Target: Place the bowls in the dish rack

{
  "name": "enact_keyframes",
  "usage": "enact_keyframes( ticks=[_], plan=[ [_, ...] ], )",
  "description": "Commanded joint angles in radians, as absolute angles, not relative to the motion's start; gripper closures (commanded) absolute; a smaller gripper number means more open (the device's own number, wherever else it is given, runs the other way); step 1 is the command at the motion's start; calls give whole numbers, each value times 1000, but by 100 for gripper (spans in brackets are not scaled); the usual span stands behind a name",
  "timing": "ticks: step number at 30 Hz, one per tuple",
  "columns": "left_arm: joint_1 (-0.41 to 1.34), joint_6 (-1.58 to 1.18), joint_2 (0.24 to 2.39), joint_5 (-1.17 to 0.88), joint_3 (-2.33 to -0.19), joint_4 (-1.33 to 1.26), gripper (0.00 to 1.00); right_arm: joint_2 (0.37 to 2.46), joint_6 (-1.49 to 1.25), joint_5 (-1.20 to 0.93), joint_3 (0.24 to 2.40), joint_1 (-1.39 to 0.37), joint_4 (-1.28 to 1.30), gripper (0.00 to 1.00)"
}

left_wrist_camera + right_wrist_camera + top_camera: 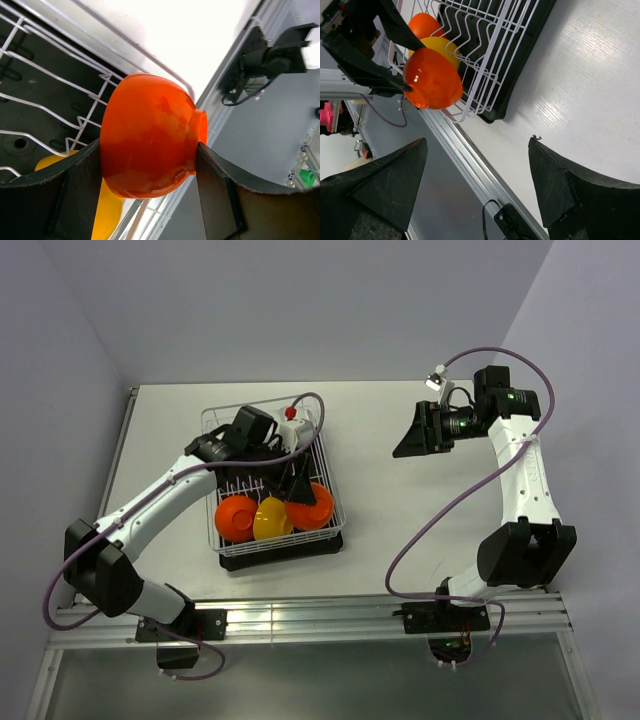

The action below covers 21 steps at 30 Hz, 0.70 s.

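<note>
Bowls first, seen from above: my left hand sits over the lower right part of the dish rack, which stands left of centre on the bench. The hand is clamped on a red-orange bowl. To the left of that bowl, a yellow bowl and a second red-orange bowl stand side by side along the rack's lower edge. My right hand hangs at the upper right, well apart from the rack, its jaws spread with nothing between them.

From my left wrist, the red-orange bowl fills the middle of the frame. It is tipped on edge and pinched at its sides between my two dark fingers. White rack wires over the black tray run across the upper left. The yellow bowl peeks out at the lower left.

From my right wrist, my fingers stand wide apart at the bottom corners, with only bench and rail between them. The rack lies at the upper left. The gripped bowl is at its nearest corner, and the yellow bowl and the second red-orange bowl line up behind it.
</note>
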<state>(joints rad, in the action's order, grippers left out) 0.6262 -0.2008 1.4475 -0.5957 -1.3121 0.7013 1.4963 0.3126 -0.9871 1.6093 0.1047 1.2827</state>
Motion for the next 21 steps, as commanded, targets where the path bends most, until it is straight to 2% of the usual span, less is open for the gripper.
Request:
enact_keyframes(
  ticks=[1,21],
  plan=[
    [646,-224,1466,-566,-1307,706,100,1485,334,-1006,1603,109,1295,12],
    [686,-196,1545,-459,-1304,729,98,1493,357,-1003,1597,109,1312,12]
  ],
)
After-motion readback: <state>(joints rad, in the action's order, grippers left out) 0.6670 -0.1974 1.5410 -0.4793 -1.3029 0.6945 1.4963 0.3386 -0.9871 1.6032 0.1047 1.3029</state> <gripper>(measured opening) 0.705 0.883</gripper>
